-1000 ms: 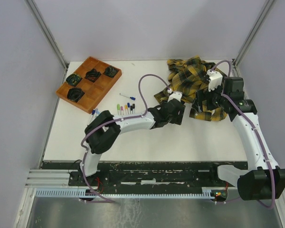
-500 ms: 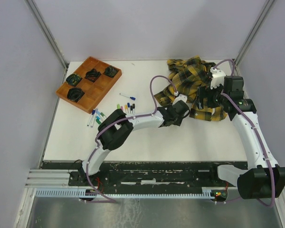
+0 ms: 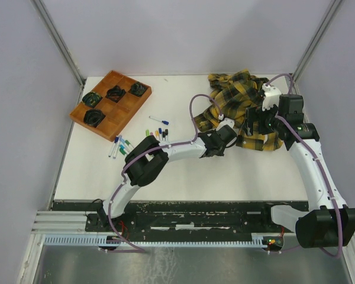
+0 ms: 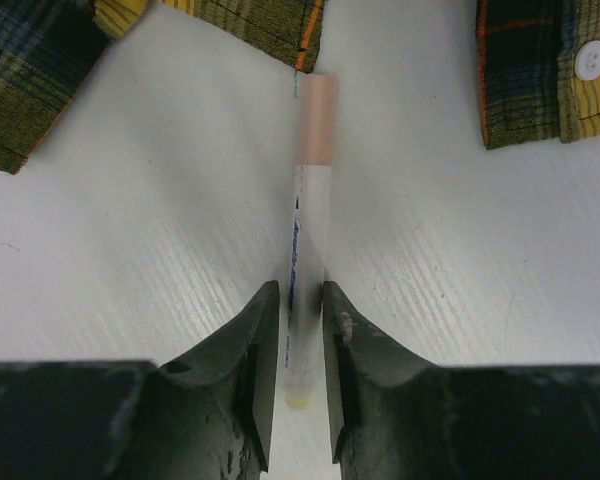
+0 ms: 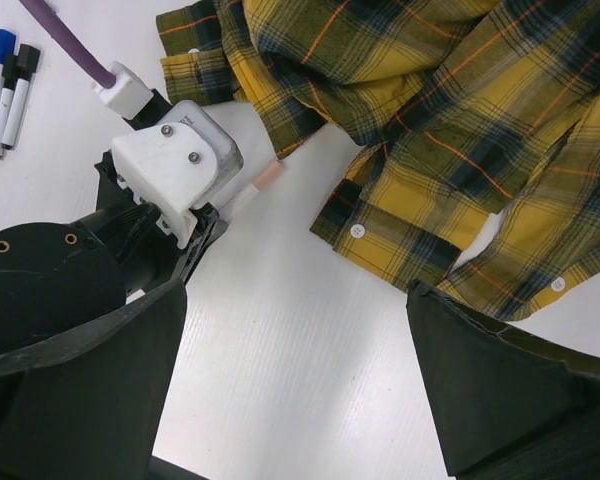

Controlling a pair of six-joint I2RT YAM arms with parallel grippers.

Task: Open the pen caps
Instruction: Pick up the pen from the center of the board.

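Left jaws clamped on marker (image 4: 306, 225), pink cap (image 4: 318, 118) on, right jaws apart over plaid shirt (image 5: 450, 110)

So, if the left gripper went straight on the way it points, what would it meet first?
The marker between its fingers, its pink cap ahead; beyond that, probably the plaid shirt edge.

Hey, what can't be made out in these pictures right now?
Left wrist view: whether the left pincer truly clamps the marker; the gaps beside it are too slim.
Top view: that marker, hidden under the pincer.
Top view: how many loose markers; the left arm covers some.
Top view: the dark items in the wooden tray, too small.
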